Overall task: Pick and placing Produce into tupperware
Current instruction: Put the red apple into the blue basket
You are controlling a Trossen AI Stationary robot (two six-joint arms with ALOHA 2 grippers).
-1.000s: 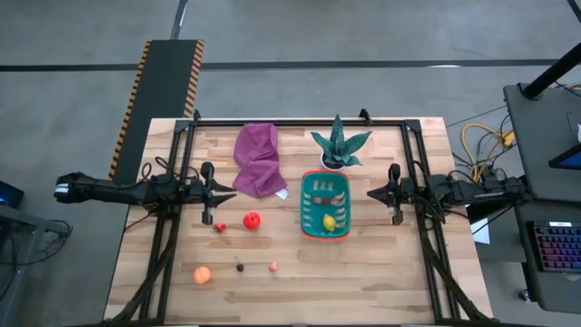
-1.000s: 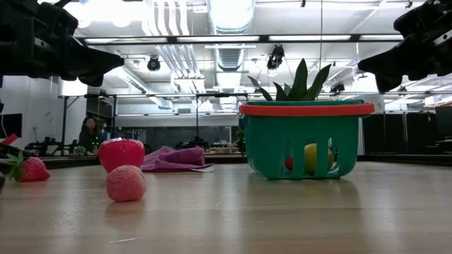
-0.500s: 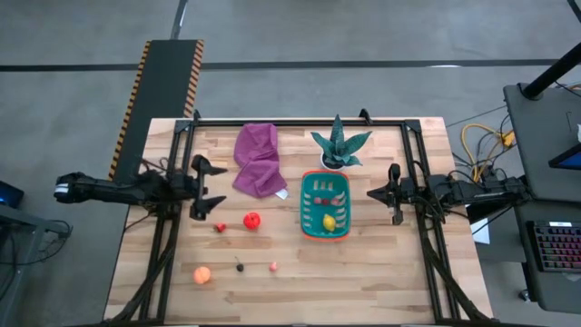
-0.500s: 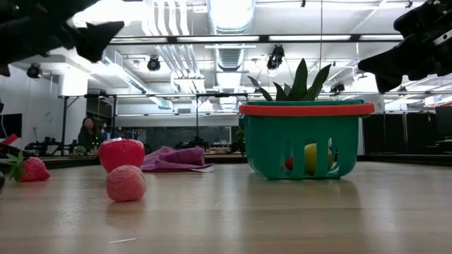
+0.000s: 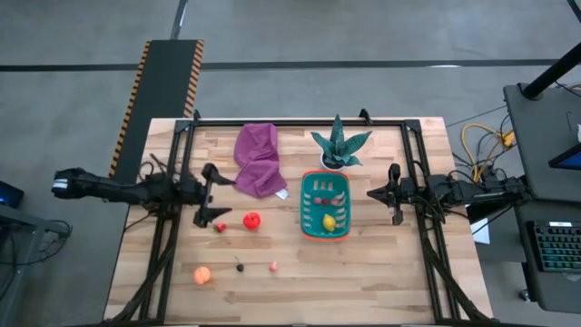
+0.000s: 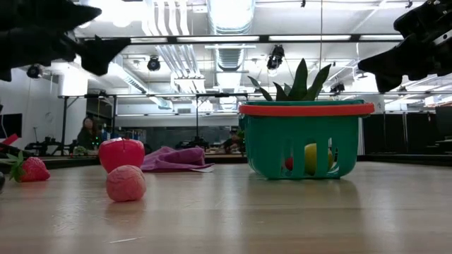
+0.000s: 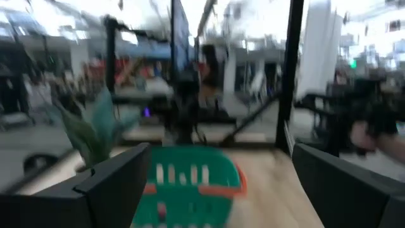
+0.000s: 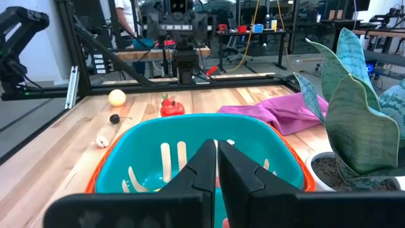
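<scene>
The teal tupperware with an orange rim stands on the table right of centre, with a yellow lemon and small red pieces inside. On the bare wood lie a red fruit, a strawberry, an orange ball, a dark piece and a pink piece. My left gripper hovers open above the table's left part, pointing at the tupperware, with nothing between its fingers. My right gripper hangs shut, right of the tupperware.
A purple cloth lies at the far middle of the table. A green spiky plant in a white pot stands just beyond the tupperware. Black frame rails run along the table's left, right and far edges. People show in the room behind.
My left gripper has opened wide from nearly shut, and has tipped and rolled a little while hovering in about the same place. The produce and the tupperware have stayed where they were.
</scene>
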